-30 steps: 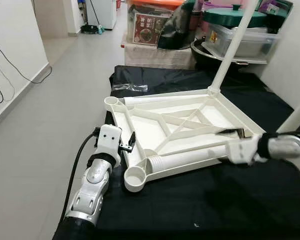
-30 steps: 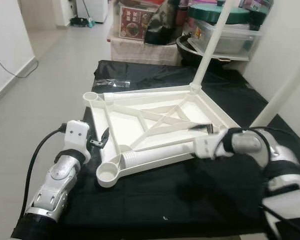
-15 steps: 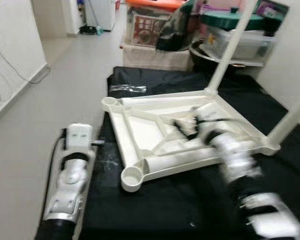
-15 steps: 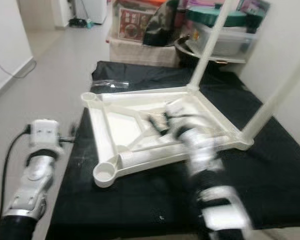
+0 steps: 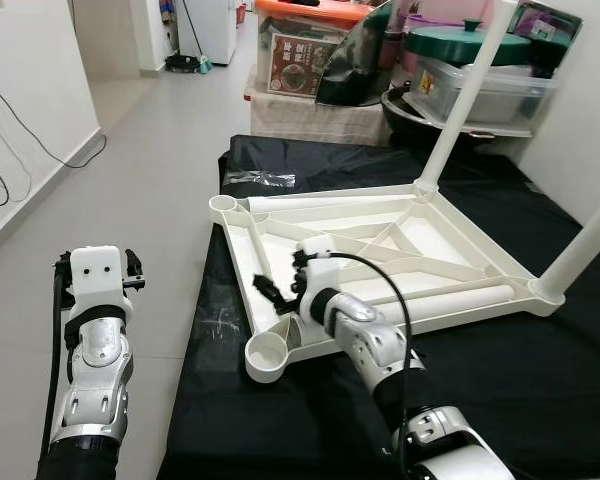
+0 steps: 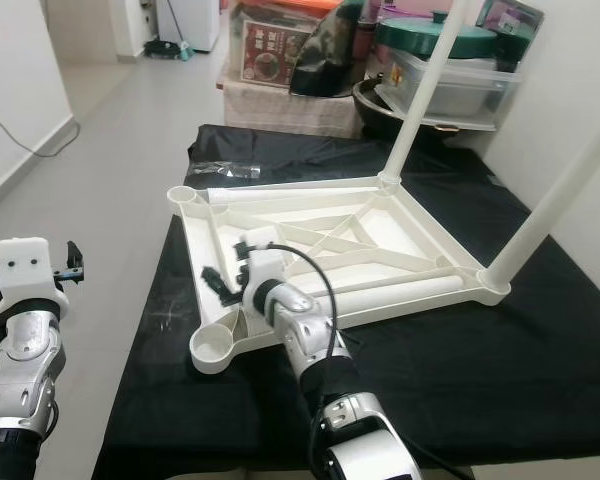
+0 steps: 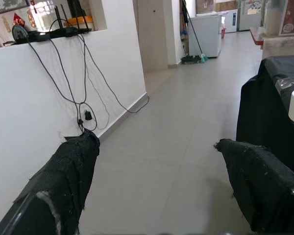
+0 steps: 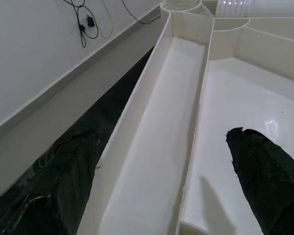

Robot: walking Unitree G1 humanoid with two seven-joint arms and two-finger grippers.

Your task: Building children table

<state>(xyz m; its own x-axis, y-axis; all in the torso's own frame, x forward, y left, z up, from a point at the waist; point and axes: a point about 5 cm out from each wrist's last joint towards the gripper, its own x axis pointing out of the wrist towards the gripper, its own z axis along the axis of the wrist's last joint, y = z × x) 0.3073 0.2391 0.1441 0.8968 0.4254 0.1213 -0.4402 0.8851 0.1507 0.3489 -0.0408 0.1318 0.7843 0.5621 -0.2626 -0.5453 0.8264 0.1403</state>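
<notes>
The white plastic tabletop (image 5: 280, 250) lies upside down on the black-covered table (image 5: 500, 400). Two white legs stand upright in its sockets, one at the far corner (image 5: 460, 100) and one at the right corner (image 5: 580, 250). A loose leg (image 5: 430, 305) lies inside along the near rim. The near-left socket (image 5: 268, 357) and the far-left socket (image 5: 223, 207) are empty. My right gripper (image 5: 280, 283) hovers open over the tabletop's left rim, its fingers (image 8: 264, 166) astride the rim channel (image 8: 161, 122). My left gripper (image 5: 130, 275) is open over the floor, left of the table.
A strip of clear tape lies on the cloth behind the tabletop. Storage boxes (image 5: 480, 80), a pot and bags crowd the far side. The tiled floor (image 5: 130, 150) runs along the left, with a white wall and cables (image 7: 83, 98) beyond.
My right arm has swung from the tabletop's right side across to its left rim. My left arm has pulled away from the left edge, out over the floor.
</notes>
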